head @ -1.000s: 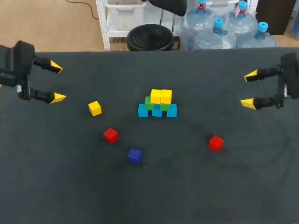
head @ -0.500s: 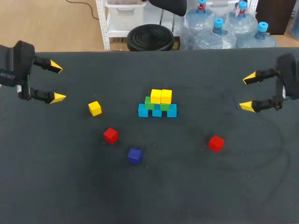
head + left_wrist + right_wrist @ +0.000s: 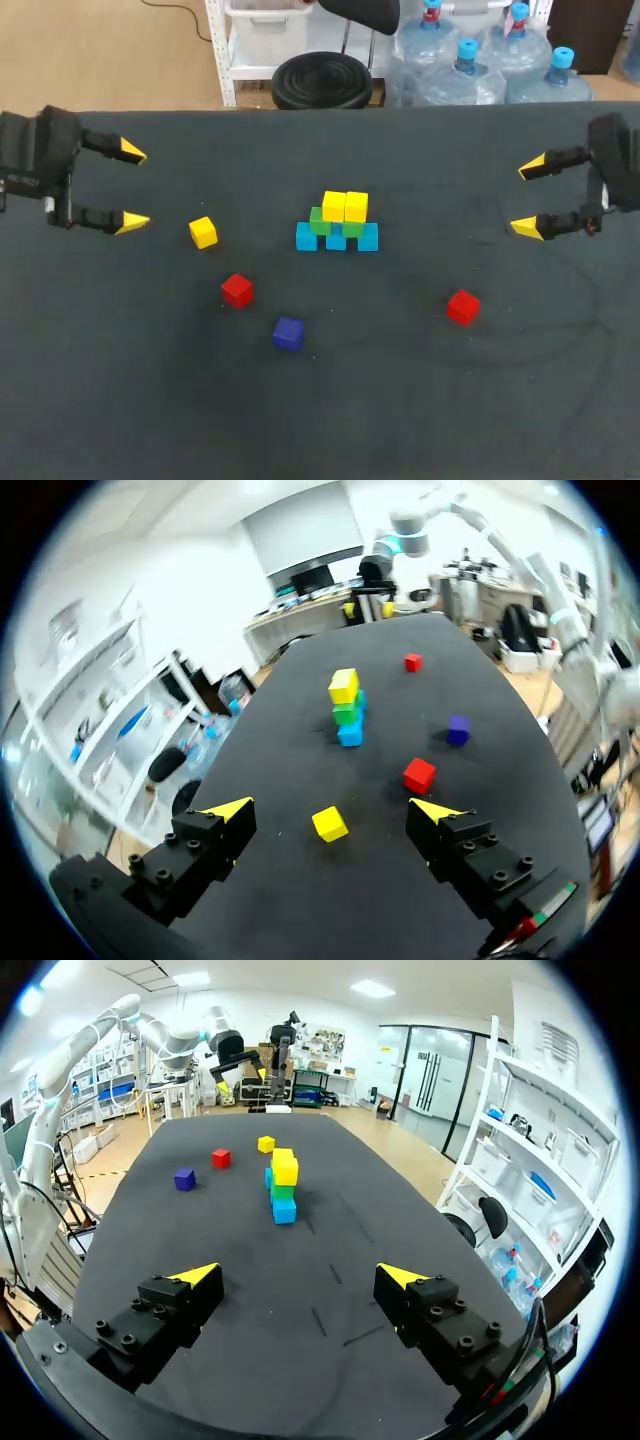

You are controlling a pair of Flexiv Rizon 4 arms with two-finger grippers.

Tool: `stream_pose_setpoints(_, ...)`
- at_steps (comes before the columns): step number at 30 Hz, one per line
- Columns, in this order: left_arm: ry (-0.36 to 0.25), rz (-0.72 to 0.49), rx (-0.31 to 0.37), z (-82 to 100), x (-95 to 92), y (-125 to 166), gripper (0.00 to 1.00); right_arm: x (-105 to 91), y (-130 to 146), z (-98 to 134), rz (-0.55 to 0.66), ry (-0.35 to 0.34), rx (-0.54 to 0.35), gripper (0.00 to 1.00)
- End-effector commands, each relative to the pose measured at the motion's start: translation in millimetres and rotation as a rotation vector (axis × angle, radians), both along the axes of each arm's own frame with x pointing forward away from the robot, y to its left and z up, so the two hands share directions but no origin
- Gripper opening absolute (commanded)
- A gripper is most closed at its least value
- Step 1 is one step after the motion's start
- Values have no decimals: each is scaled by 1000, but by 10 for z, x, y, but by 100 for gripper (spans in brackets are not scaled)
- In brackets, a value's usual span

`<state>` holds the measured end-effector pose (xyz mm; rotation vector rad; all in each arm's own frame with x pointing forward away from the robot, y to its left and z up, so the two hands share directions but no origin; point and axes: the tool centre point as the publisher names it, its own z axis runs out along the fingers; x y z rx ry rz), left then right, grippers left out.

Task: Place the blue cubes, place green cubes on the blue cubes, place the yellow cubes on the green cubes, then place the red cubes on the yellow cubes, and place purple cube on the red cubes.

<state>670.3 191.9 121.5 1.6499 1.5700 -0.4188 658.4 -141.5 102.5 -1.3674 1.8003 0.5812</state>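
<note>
The stack stands mid-table: three light blue cubes in a row, two green cubes on them, two yellow cubes on top; it also shows as the stack and the stack in the wrist views. A loose yellow cube lies to its left, just ahead of my open left gripper. One red cube and the purple cube lie nearer the front. Another red cube lies front right. My right gripper hovers open at the right edge, empty.
The dark table top is bare apart from the cubes. Wide free cloth lies between each gripper and the stack.
My left gripper has shifted a little to the right, toward the loose yellow cube. My right gripper has edged slightly inward. No cube has moved.
</note>
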Motion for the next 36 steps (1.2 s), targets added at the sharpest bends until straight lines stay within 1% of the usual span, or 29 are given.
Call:
stream_pose_setpoints(1, -31, -201, -46, -69, 93, 145, 100, 2, 5, -5, 0, -1, 1, 100)
stream_pose_setpoints(4, -48, -271, -37, -111, 120, 209, 100, 2, 5, -5, 0, -1, 1, 100)
stream_pose_setpoints(5, -56, -302, -45, -114, 124, 226, 100, 2, 5, -5, 0, -1, 1, 100)
stream_pose_setpoints(7, -59, -339, -33, -115, 132, 243, 100, 2, 5, -5, 0, -1, 1, 100)
stream_pose_setpoints(8, -64, -353, -16, -121, 132, 248, 100, 2, 5, -5, 0, -1, 1, 100)
stream_pose_setpoints(12, -49, -360, 16, -164, 157, 248, 100, 2, 5, -5, 0, -1, 1, 100)
stream_pose_setpoints(15, -38, -366, 19, -183, 155, 240, 100, 2, 5, -5, 0, -1, 1, 100)
stream_pose_setpoints(22, -4, -407, 68, -207, 182, 162, 100, 2, 5, -5, 0, -1, 1, 100)
stream_pose_setpoints(27, 11, -470, 108, -222, 235, 74, 100, 2, 5, -5, 0, -1, 1, 100)
stream_pose_setpoints(29, 17, -505, 112, -227, 254, 36, 100, 2, 5, -5, 0, -1, 1, 100)
stream_pose_setpoints(30, 19, -522, 130, -233, 264, 15, 100, 2, 5, -5, 0, -1, 1, 100)
stream_pose_setpoints(34, 28, -578, 168, -257, 311, -66, 100, 2, 5, -5, 0, -1, 1, 100)
stream_pose_setpoints(36, 37, -593, 177, -273, 336, -104, 100, 2, 5, -5, 0, -1, 1, 100)
